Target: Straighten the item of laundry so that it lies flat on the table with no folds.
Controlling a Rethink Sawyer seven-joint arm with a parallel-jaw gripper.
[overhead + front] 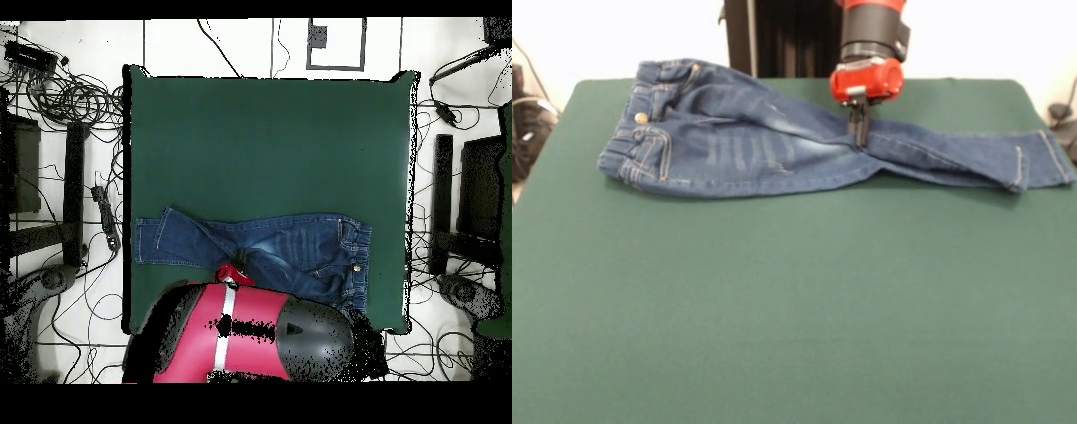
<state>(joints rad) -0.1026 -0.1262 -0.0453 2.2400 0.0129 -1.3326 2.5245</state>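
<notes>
The item of laundry (750,141), a small pair of blue jeans, lies across the far part of the table (794,318). Its waistband is at the left and its legs run to the right, one partly over the other, with a turned hem at the right end. My gripper (859,137) comes down from the red wrist onto the legs near the knees. Its dark fingers (862,126) are pressed together with their tips in the denim. In the overhead view the jeans (270,250) lie near the table's (270,130) lower edge, and the gripper's red head shows beyond the arm.
The jeans' leg ends (1042,159) reach close to the table's right edge. Cables (70,100) and dark stands (440,200) surround the table. The red and black arm (250,330) covers the table's lower edge in the overhead view.
</notes>
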